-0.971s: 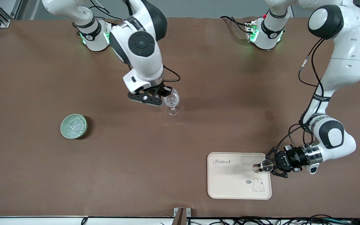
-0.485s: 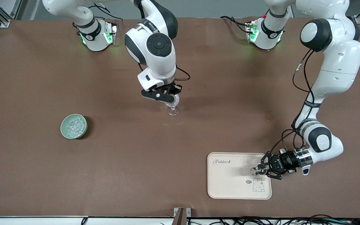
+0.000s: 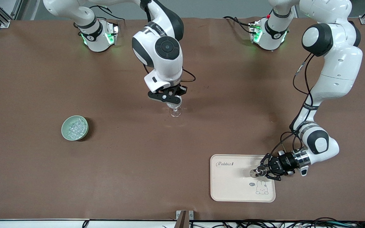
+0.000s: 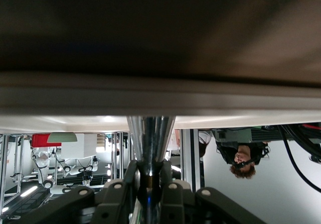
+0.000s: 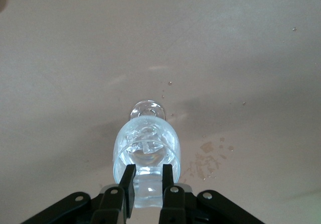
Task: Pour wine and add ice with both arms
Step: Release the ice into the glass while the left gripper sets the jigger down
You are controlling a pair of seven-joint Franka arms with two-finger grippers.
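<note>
My right gripper [image 3: 170,102] hovers right over the clear stemmed glass [image 3: 175,111] in the middle of the table. In the right wrist view the gripper [image 5: 149,176] is shut on a clear ice chunk [image 5: 149,191] above the glass [image 5: 146,146], which holds ice. More ice [image 3: 75,126] fills the pale green bowl [image 3: 64,131] toward the right arm's end. My left gripper [image 3: 260,171] lies level over the cream tray [image 3: 233,190], shut on the narrow neck of a shiny silvery vessel [image 3: 252,173]. The left wrist view shows that vessel [image 4: 150,133] between the fingers [image 4: 173,189].
Small wet spots [image 5: 205,158] mark the brown table beside the glass. The tray's rim [image 4: 160,101] crosses the left wrist view. The tray sits near the table's front edge, toward the left arm's end.
My right gripper has swung from beside the glass to right above it. My left gripper has lowered the vessel toward the tray.
</note>
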